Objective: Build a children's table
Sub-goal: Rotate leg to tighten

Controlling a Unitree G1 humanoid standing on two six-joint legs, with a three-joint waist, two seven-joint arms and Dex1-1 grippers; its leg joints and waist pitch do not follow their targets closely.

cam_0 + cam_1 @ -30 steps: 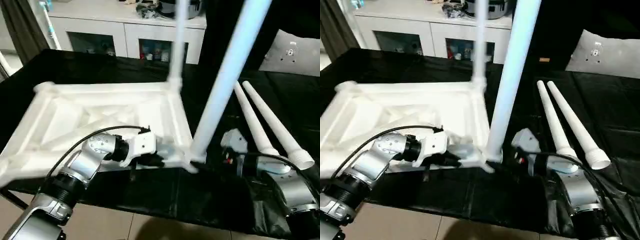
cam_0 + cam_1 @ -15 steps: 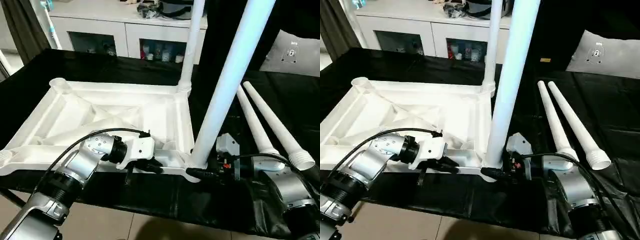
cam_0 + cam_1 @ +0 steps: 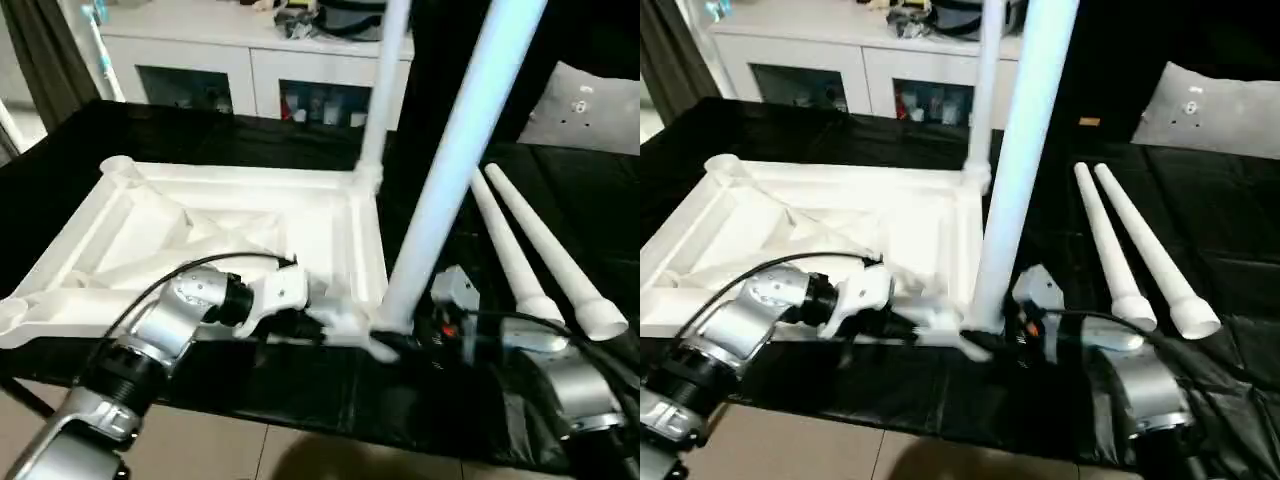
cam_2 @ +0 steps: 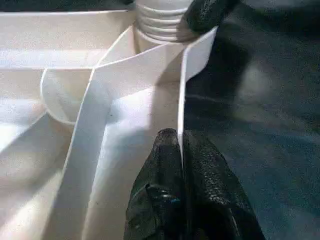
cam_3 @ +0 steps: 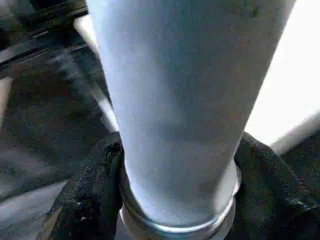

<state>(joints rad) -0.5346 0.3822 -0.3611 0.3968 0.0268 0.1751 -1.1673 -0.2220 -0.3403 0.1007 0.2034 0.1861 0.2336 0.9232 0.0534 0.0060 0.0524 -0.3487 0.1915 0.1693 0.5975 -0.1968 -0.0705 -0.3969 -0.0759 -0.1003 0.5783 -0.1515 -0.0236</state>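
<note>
The left gripper is closed thin on the near rim wall of the upturned table top, one black finger on each face of the wall, just beside the near right corner socket. The right gripper is closed around the base of the near leg, its black fingers pressed against both sides of the tube just above the ringed collar where the leg meets the socket.

The table top lies ribbed side up on the black-covered work table, its near edge close to the table's front. The near leg stands in the near right socket, leaning slightly. A second leg is already planted in the far right socket. Two loose legs lie side by side on the cloth to the right, flared ends toward the robot.

The main risk is judged to be a half-seated leg: if the tube is released while tilted, it could be levered out of the socket or dragged over. The thin rim could also slip from the left pinch, letting the top slide toward the front edge.

A white cabinet with glass doors is seen behind, cluttered on top; pale floor tiles lie in front of the table.
</note>
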